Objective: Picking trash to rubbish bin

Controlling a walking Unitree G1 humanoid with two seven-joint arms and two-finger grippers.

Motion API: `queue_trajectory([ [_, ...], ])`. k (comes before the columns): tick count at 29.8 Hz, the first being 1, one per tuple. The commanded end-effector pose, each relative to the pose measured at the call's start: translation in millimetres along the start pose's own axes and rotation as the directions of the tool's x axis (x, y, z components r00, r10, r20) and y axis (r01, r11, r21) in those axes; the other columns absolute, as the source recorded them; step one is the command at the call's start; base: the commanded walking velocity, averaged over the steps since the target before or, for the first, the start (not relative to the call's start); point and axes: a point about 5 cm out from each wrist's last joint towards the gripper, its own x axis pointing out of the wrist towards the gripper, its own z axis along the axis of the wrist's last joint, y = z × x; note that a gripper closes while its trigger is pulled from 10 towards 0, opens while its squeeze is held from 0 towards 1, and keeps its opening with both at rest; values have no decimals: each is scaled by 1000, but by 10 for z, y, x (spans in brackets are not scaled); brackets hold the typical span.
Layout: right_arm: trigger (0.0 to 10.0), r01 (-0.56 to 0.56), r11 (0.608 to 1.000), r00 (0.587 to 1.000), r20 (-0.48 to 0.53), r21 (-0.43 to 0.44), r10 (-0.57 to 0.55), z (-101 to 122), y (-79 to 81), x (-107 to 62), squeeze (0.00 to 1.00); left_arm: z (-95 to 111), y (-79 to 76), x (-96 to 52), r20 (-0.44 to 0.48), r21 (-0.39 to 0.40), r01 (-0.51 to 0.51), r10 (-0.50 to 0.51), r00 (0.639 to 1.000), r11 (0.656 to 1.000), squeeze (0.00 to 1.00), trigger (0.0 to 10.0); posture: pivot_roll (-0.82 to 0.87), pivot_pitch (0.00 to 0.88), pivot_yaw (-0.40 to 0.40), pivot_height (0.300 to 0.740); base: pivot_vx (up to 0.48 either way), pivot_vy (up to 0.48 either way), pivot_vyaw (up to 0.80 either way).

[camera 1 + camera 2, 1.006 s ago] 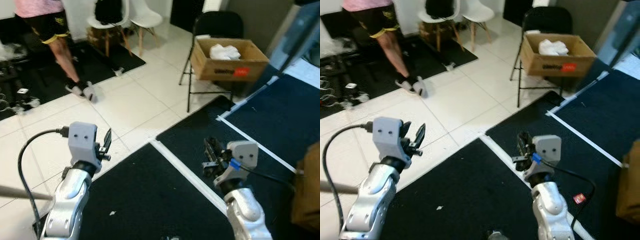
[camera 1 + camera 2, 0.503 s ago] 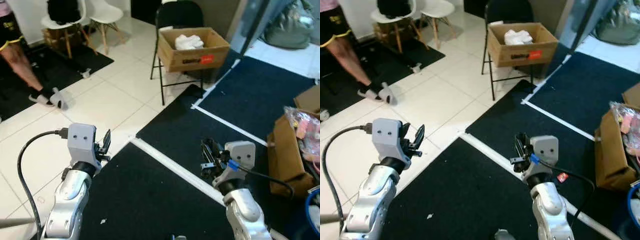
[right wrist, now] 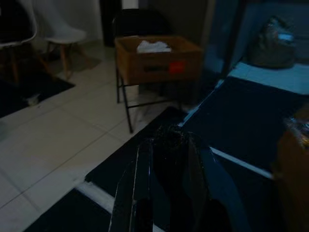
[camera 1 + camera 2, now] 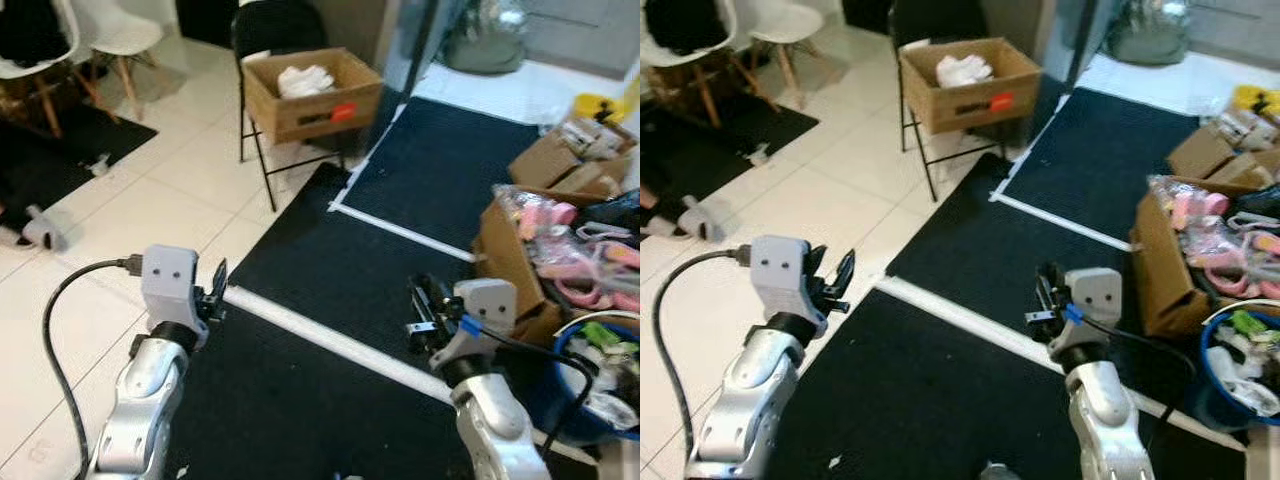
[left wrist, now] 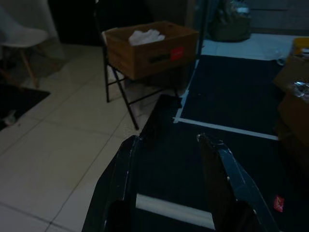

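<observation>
A blue rubbish bin (image 4: 585, 385) stuffed with wrappers stands at the right edge, beside my right arm. A small red scrap (image 5: 278, 203) lies on the black mat in the left wrist view. My left gripper (image 4: 216, 288) hovers over the mat's near-left edge, its fingers open and empty (image 5: 169, 140). My right gripper (image 4: 424, 306) hangs above the mat close to the bin, fingers drawn together (image 3: 168, 139); a dark lump sits at their tips, and I cannot tell what it is.
An open cardboard box (image 4: 505, 255) of pink packets stands next to the bin, with more boxes (image 4: 565, 160) behind. A black folding chair (image 4: 262, 150) carries a cardboard box (image 4: 312, 92) with white paper. A white tape strip (image 4: 330, 340) crosses the mat. White chairs (image 4: 110, 30) stand at far left.
The camera has swung right: only the person's feet still show at the left edge, and the blue bin and cardboard boxes have come into view. Both grippers keep the same pose.
</observation>
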Motion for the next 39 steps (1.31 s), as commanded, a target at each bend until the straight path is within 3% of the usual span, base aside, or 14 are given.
queue_trajectory([
  [1,10000,-1,1000,1000,-13,10,1,-20,3,-28,0,-41,-3,-24,-17,-16,1,-1,1000,1000,0,10000,-22,149,5,740,0,0,-531],
  [10,10000,-4,1000,1000,-16,3,5,-16,-3,-23,0,-48,-5,-29,-22,-10,-4,3,1000,1000,0,10000,-24,150,1,740,0,0,-503],
  [33,10000,-30,999,999,-22,-21,29,-19,26,-16,0,-55,-42,-61,-7,-6,3,-3,1000,1000,0,10000,-34,126,-22,740,0,0,0],
  [39,10000,-37,999,999,-27,-22,37,-37,22,-11,0,-52,-43,-65,-5,-5,-2,2,1000,1000,0,10000,-29,121,-20,740,266,0,0],
])
